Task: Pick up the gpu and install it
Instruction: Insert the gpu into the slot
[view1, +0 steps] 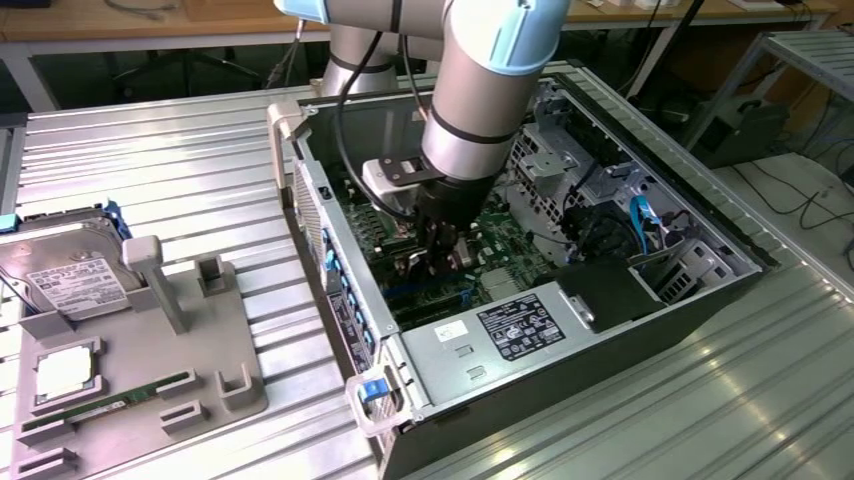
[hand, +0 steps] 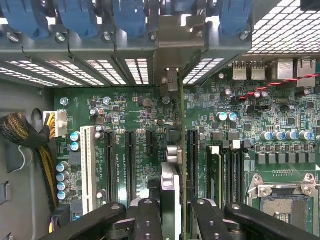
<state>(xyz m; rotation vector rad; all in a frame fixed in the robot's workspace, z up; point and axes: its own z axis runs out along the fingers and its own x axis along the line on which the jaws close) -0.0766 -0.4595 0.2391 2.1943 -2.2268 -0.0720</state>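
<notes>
My gripper (view1: 447, 255) reaches down into the open computer case (view1: 534, 330), low over the green motherboard (hand: 125, 115). In the wrist view its black fingers (hand: 149, 220) are shut on the gpu (hand: 182, 150), a thin card seen edge-on. The card's silvery end bracket (hand: 172, 45) stands against the case's rear slot openings. The card's edge runs close beside a long black expansion slot (hand: 192, 160). Whether it sits in a slot I cannot tell.
Blue slot latches (hand: 130, 20) line the case's rear wall. A braided cable bundle (hand: 30, 140) and the CPU socket (hand: 285, 200) flank the slots. Outside the case, at the exterior view's left, a grey fixture (view1: 200, 350) holds a hard drive (view1: 67, 280) and a memory stick (view1: 107, 405).
</notes>
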